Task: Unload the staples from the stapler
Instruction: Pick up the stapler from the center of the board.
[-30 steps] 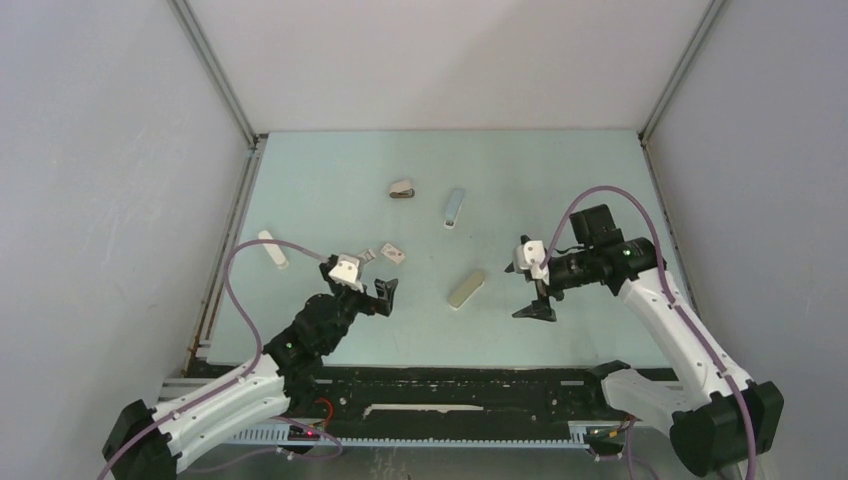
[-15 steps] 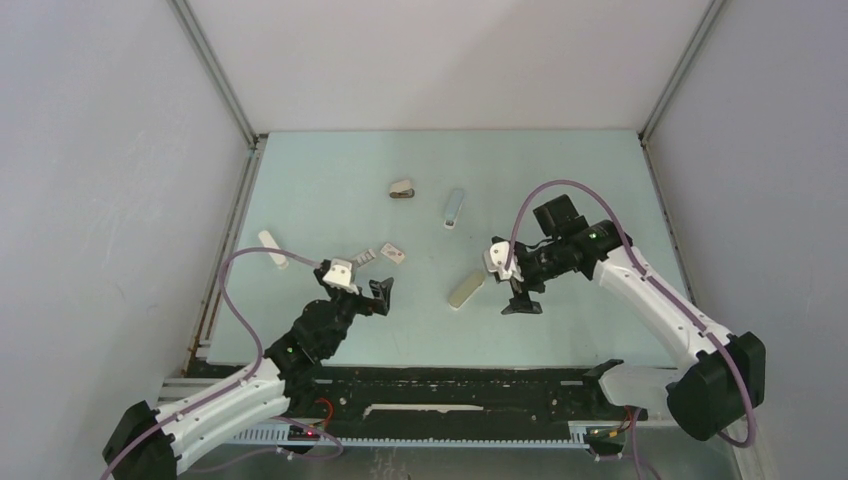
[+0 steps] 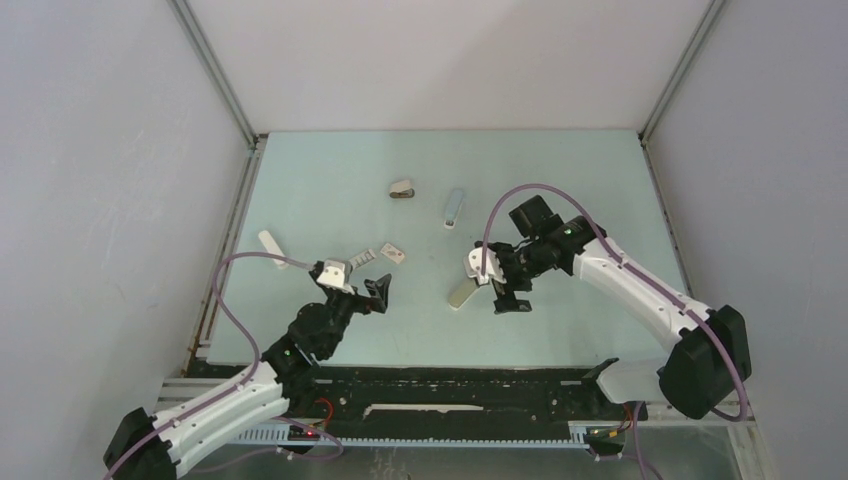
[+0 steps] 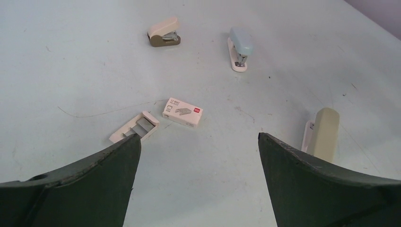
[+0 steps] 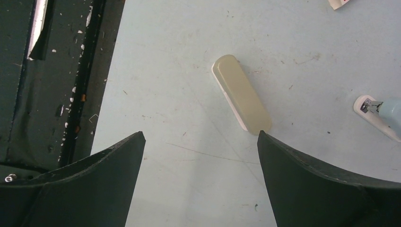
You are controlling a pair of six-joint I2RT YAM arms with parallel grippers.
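The stapler [image 3: 454, 208] is slim and beige with a whitish base. It lies in the front middle of the table, and shows in the left wrist view [image 4: 240, 47] and in the middle of the right wrist view. The staples are too small to make out in it. My right gripper [image 3: 503, 282] [image 5: 201, 133] hangs open and empty, right beside it. My left gripper [image 3: 360, 285] [image 4: 198, 135] is open and empty near the front left, above bare table.
A squat grey-brown and white stapler [image 3: 401, 189] [image 4: 163, 33] lies at the back. A small white labelled box [image 3: 392, 253] [image 4: 182, 112] and an open white tray [image 4: 135, 127] sit just ahead of my left gripper. A long white item [image 3: 272, 248] lies at the left.
My right arm has swung left, bringing its open gripper up beside the beige stapler. The left arm has shifted slightly left. Nothing on the table has moved.
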